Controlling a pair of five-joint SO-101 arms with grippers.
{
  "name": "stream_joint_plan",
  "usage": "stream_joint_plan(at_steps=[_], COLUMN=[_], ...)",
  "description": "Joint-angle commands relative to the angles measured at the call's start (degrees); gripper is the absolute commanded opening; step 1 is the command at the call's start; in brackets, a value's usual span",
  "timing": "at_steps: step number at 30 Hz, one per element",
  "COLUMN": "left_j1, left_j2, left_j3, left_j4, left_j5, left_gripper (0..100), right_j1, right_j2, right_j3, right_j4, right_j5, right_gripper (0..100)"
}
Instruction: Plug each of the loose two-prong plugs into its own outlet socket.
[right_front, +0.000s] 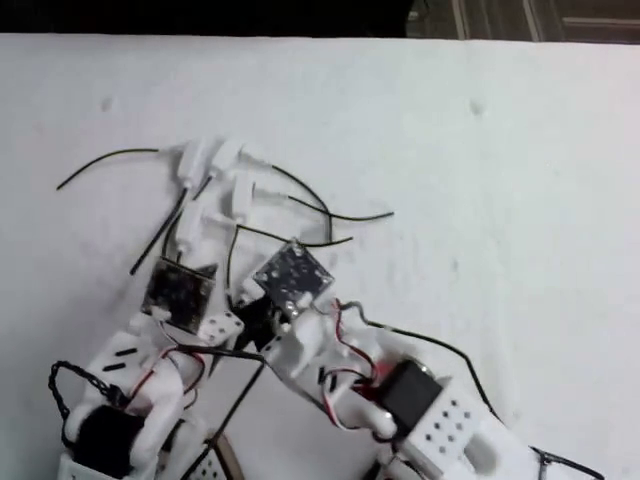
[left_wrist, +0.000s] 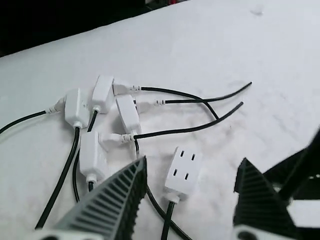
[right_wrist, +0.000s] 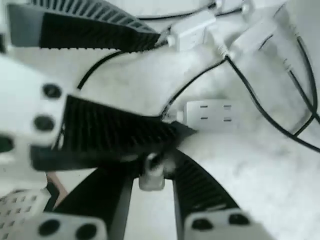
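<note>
Several white two-prong plugs with black cords sit plugged into white socket blocks in a cluster: one (left_wrist: 75, 107), another (left_wrist: 102, 92), a third (left_wrist: 127, 112) and a nearer one (left_wrist: 92, 155), also the plug cluster (right_front: 215, 185) in the high view. A white socket block (left_wrist: 182, 170) with slots facing up lies nearest the arms, also the socket block (right_wrist: 212, 115). My left gripper (left_wrist: 194, 162) hangs open just above the block, its fingers (right_wrist: 115, 130) to either side. My right gripper (right_wrist: 155, 167) is shut on a small white plug (right_wrist: 150, 177), beside the block.
Black cords (right_front: 330, 215) trail right and left from the plugs across the white table (right_front: 480, 150). Both arms (right_front: 400, 390) crowd the near edge, close together. The table's dark far edge (right_front: 200, 20) runs along the back.
</note>
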Motion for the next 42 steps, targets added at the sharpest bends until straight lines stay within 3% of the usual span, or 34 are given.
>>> stream_joint_plan(at_steps=[1, 5, 8, 12, 18, 24, 29, 42], left_j1=[3.3, 1.7, -3.5, -11.7, -16.3, -16.7, -16.7, -16.7], left_j2=[0.0, 0.0, 0.0, 0.0, 0.0, 0.0, 0.0, 0.0], left_j3=[-1.5, -1.8, -3.0, -3.0, -2.9, -1.8, -1.1, -1.1], left_j4=[1.7, 1.3, 0.3, -2.2, -1.8, -2.5, -3.4, -3.5], left_j5=[-2.9, -2.9, -0.8, 3.5, 4.0, 4.0, 4.0, 4.0], left_gripper=[28, 28, 28, 28, 28, 28, 28, 28], right_j1=[-0.4, 2.1, 6.2, 9.4, 9.8, 11.2, 14.7, 15.2], right_j2=[2.4, 3.1, 3.3, 3.4, 9.6, 25.2, 36.4, 45.7], right_j3=[-4.7, -5.2, -5.4, -5.4, -5.0, -5.4, -5.4, -5.5], right_j4=[-1.7, -1.7, -2.0, -6.5, -15.1, -28.4, -38.5, -45.4], right_j5=[0.3, 0.4, 0.5, 0.6, 5.0, 5.5, 11.4, 11.7], right_gripper=[1.7, 1.7, 1.7, 1.7, 1.7, 1.7, 1.7, 1.7])
